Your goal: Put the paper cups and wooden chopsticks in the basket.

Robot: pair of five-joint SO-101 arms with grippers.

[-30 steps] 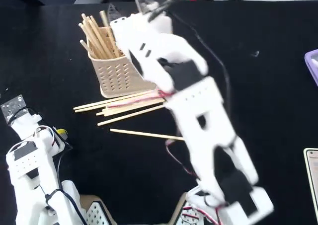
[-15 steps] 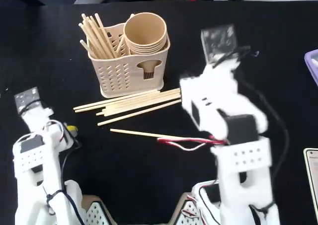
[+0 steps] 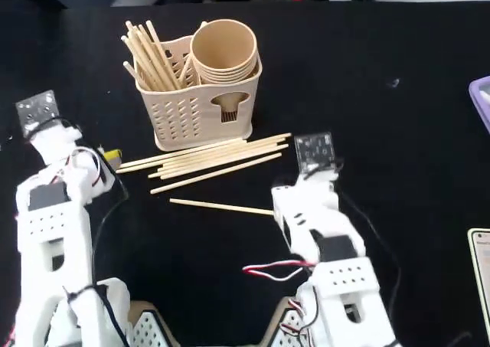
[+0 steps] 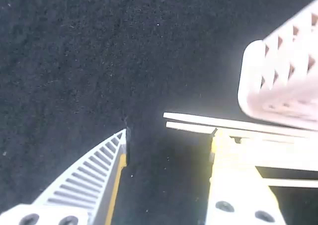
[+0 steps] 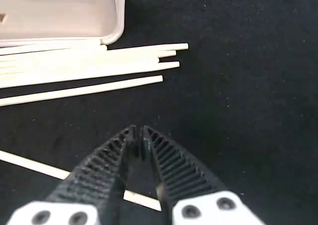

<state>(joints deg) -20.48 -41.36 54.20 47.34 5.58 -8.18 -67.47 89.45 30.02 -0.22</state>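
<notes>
A cream slotted basket (image 3: 197, 109) stands at the back of the table. A stack of paper cups (image 3: 223, 52) sits in its right half and several wooden chopsticks (image 3: 147, 54) stand in its left half. More loose chopsticks (image 3: 210, 157) lie in a bundle in front of it, and a single chopstick (image 3: 222, 207) lies nearer. My left gripper (image 4: 169, 145) is open just above the table, with the bundle's left ends (image 4: 198, 123) between its fingers and the basket's corner (image 4: 283, 86) beyond. My right gripper (image 5: 137, 136) is shut and empty above the single chopstick (image 5: 30, 165).
The right arm (image 3: 318, 224) stands just right of the single chopstick and the left arm (image 3: 50, 209) is at the table's left side. A purple object (image 3: 482, 102) and a card (image 3: 481, 259) sit at the right edge. Black tabletop lies open between them.
The right arm has drawn back from over the basket to the near middle, uncovering the cup stack. The left arm has moved forward toward the loose chopsticks' ends.
</notes>
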